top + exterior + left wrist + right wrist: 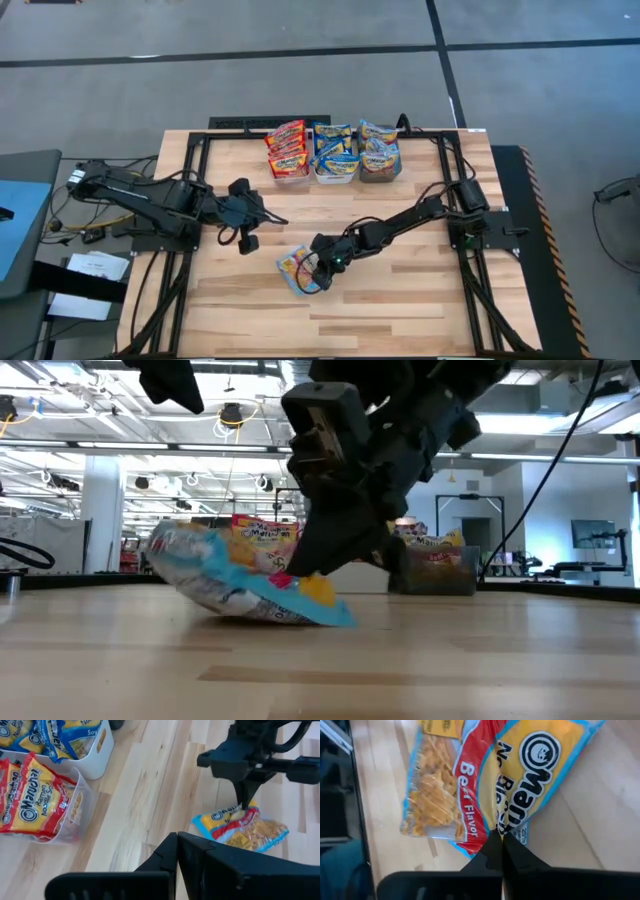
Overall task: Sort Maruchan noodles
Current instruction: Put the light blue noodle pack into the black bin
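In the high view, a blue-edged Maruchan packet point(298, 269) is seen lying alone on the wooden table point(400, 310), toward the near middle. The right gripper point(322, 272) is set down on the packet's right edge, with its fingers closed on the wrapper. The left gripper point(249, 228) is held above the table left of centre, well apart from the packet, fingers closed on nothing. At the far edge three bins are lined up side by side: a clear bin point(288, 168) filled with red packets point(287, 144), a white bin point(336, 171) with blue packets point(334, 145), and a dark grey bin point(381, 172) with more packets.

In the low view, the packet point(245, 582) is seen tilted, its right end pinched under the right gripper point(335, 565) and its left end raised off the table.

In the left wrist view, the left gripper's fingers point(210, 865) are shown pressed together. Beyond them the packet point(240, 826) lies on the wood with the right gripper point(245, 802) standing on its edge; the clear bin point(80, 815) and white bin point(97, 762) are seen to one side.

In the right wrist view, the right fingers point(495, 851) are shut on the packet's edge point(490, 785), where "Beef Flavor" can be read on a red band.
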Robot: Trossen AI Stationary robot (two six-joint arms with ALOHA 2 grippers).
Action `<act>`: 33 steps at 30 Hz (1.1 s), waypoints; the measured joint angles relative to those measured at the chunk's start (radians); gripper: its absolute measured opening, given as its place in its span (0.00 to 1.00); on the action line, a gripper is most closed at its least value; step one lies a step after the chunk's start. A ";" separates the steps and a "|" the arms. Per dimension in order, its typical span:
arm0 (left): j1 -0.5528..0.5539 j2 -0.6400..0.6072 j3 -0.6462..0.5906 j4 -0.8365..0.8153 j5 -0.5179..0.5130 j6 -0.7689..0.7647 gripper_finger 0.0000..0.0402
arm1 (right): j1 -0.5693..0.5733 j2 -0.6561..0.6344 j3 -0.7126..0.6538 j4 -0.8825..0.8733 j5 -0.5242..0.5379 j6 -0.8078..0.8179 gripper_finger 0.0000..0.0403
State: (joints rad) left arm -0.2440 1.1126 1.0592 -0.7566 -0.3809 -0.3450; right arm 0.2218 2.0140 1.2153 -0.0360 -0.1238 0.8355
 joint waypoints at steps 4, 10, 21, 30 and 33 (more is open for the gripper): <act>0.000 0.000 0.000 0.001 0.000 -0.001 0.00 | -0.005 -0.023 0.058 -0.162 0.025 -0.101 0.01; 0.000 0.000 0.000 -0.005 -0.001 0.002 0.00 | -0.011 -0.049 0.145 -0.357 0.127 -0.254 0.01; 0.048 -0.002 0.000 -0.005 -0.173 0.066 0.00 | -0.082 -0.098 0.258 -0.584 0.251 -0.549 0.01; 0.169 -0.025 0.001 -0.001 -0.219 0.173 0.00 | -0.173 -0.197 0.275 -0.708 0.311 -0.693 0.01; 0.205 -0.033 0.001 -0.002 -0.217 0.195 0.00 | -0.208 -0.237 0.275 -0.756 0.347 -0.706 0.01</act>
State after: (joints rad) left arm -0.0392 1.0796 1.0597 -0.7585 -0.5982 -0.1500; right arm 0.0141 1.7769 1.4906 -0.7916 0.2228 0.1295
